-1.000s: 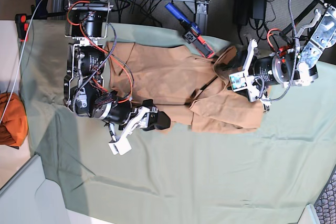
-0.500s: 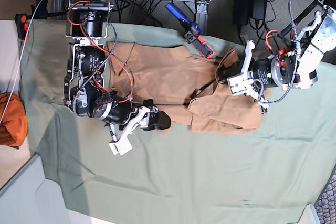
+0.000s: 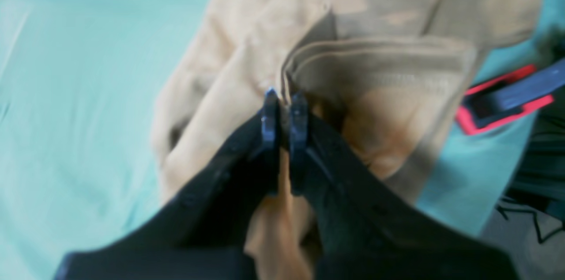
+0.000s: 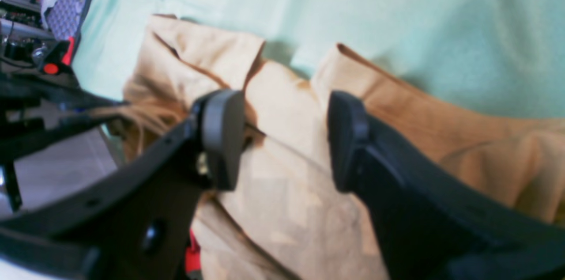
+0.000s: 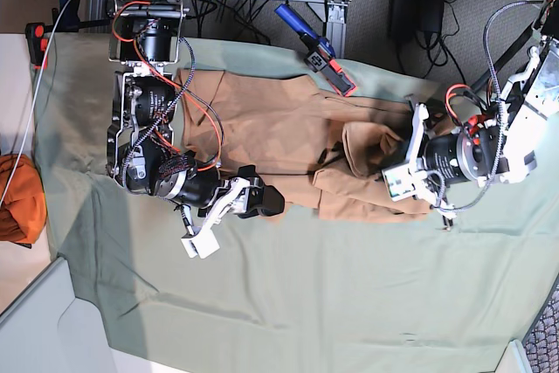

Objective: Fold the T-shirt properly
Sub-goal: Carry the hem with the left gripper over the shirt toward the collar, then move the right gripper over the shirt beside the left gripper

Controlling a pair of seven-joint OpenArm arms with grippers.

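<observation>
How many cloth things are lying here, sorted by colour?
Tan: 1, the T-shirt
Sage green: 1, the table cloth
Deep orange: 1, the bundle at the edge
Total: 3

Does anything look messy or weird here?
Yes. The T-shirt is not flat: the end near the left hand is bunched into a crumpled hump. A blue and red tool also lies at the green cloth's edge.

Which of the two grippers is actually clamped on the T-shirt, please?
The left gripper: its jaws are pinched shut on a T-shirt fold. The right gripper stands open over it.
</observation>
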